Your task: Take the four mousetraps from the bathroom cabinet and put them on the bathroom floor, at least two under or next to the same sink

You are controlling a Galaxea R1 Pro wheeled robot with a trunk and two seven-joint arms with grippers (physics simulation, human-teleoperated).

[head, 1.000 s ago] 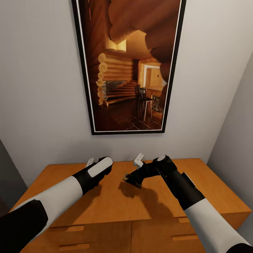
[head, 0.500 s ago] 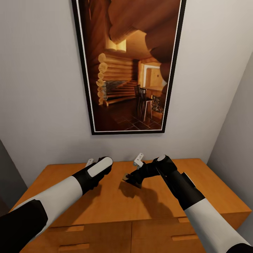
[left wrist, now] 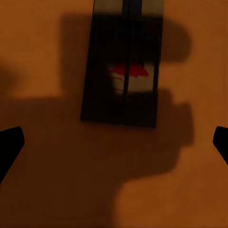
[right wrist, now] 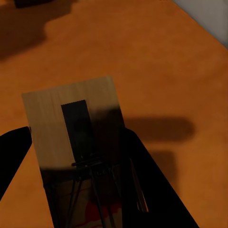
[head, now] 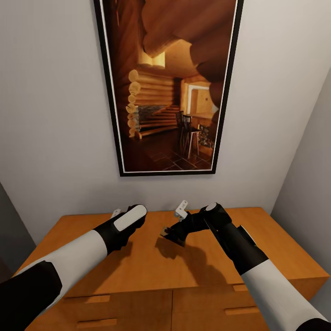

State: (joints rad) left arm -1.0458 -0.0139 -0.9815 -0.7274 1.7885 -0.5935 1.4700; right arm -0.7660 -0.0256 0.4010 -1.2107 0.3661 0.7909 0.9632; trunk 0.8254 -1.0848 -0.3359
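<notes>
The cabinet [head: 151, 262] is an orange-brown chest, and both my arms reach over its flat top. One mousetrap [left wrist: 121, 80], a dark slab with wire and a red-and-white patch, lies flat on that top. My left gripper [left wrist: 114, 142] hovers over it, open, with one black fingertip [left wrist: 9, 147] on each side and clear of it. My right gripper [head: 174, 233] is shut on a second mousetrap [right wrist: 76, 133] and holds it a little above the cabinet top [right wrist: 156, 57]. The black fingers [right wrist: 142, 180] press on its two long sides.
A tall framed picture [head: 168, 87] of a log cabin hangs on the grey wall behind the cabinet. A side wall [head: 312, 174] closes in at the right. Drawer fronts with bar handles [head: 94, 299] face me below the top.
</notes>
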